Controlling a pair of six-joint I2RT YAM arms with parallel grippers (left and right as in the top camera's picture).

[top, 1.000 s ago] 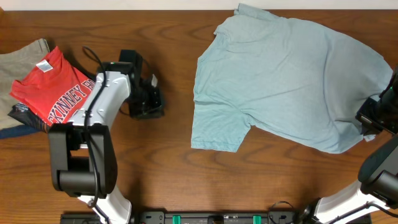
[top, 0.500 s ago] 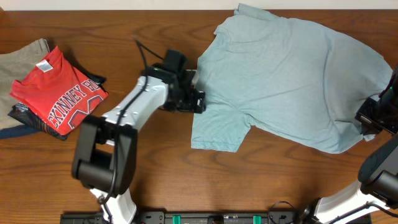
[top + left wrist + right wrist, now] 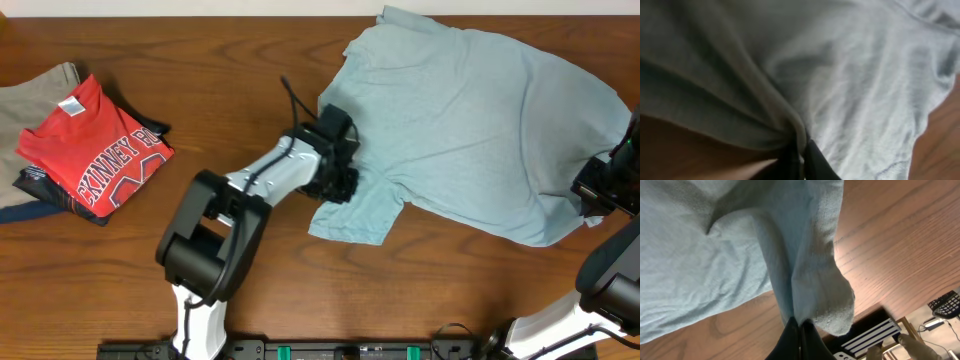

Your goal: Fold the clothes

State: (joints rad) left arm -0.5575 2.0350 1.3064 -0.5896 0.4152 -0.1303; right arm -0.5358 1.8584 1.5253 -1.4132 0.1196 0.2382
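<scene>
At the right of the brown wooden desk point(image 3: 250, 60), the pale blue cotton T-shirt point(image 3: 470, 120) lies spread, left tool point(image 3: 343, 183) clamped on its left edge, right tool point(image 3: 592, 197) on its right edge, seemingly to pull it flat.

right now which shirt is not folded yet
The light blue t-shirt, spread open across the right side. The red shirt already lies folded at the far left.

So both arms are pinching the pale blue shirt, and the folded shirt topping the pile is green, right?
Not green: the overhead view shows the folded shirt topping the pile is red. The rest holds: the left gripper and right gripper each pinch the pale blue shirt.
</scene>
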